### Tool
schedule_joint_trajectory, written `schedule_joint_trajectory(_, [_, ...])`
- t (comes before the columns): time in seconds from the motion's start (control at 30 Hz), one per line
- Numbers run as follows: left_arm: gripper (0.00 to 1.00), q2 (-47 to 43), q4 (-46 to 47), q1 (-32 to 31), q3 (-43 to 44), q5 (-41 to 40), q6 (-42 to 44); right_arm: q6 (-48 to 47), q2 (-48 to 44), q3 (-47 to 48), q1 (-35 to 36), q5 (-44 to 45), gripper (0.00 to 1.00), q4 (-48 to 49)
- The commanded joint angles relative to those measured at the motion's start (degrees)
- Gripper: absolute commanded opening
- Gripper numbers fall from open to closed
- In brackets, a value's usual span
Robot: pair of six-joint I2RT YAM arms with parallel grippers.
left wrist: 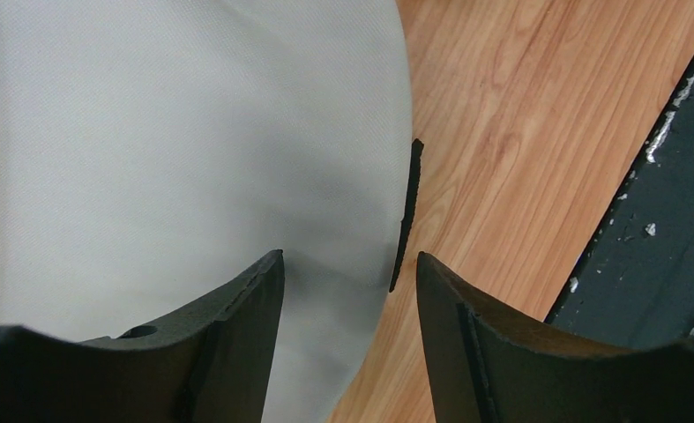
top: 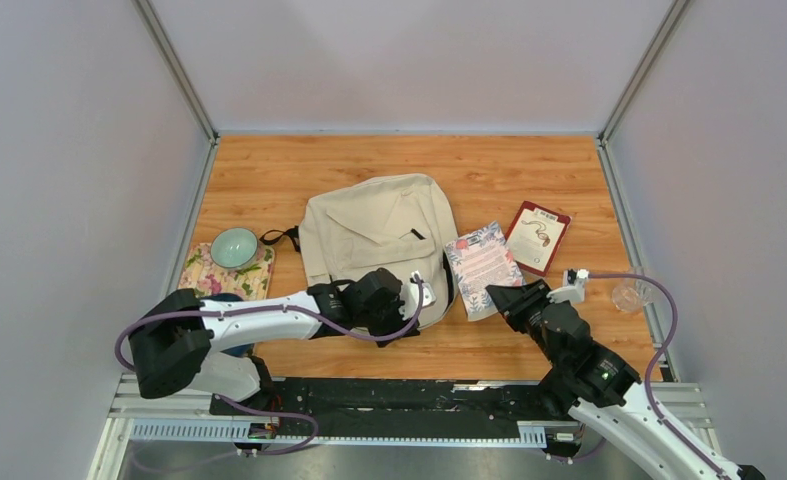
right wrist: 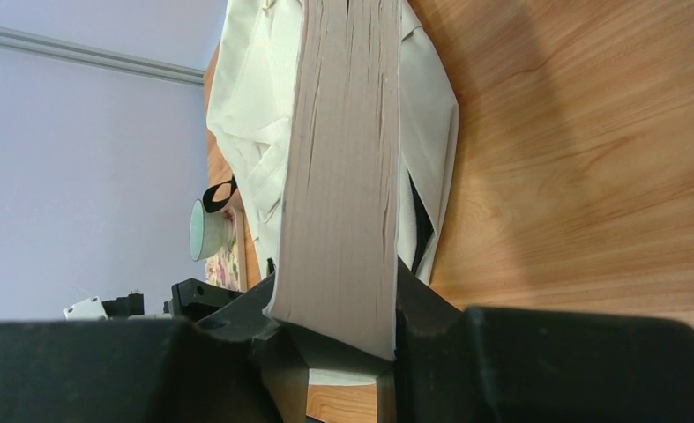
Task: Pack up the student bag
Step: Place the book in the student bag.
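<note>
gripping floral book (top: 481, 262) | right claw (right wrist: 339, 308) | left claw (left wrist: 350, 264) spread over student bag (top: 374, 225)

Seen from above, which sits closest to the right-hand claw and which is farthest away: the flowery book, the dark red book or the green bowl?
1. Flowery book: clamped in the right gripper.
2. Dark red book: just beyond, to the right.
3. Green bowl: far left side.

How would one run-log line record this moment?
left arm: jaws open over student bag edge | right arm: jaws shut on floral book | book outside bag
</note>
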Motion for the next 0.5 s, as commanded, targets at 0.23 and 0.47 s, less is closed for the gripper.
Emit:
schedule_joint_trajectory(0.23, [0.31,3.2,-0.3,-1.0,4.3,-6.0,0.7,1.6,-1.9,0.7,0.0,1.5,0.0,4.7])
schedule_joint_trajectory(0.47, [0.04,0.5,0.9,-1.0,4.7,-6.5,-0.2,1.9,-4.9,0.9,0.0,1.9,0.0,1.5])
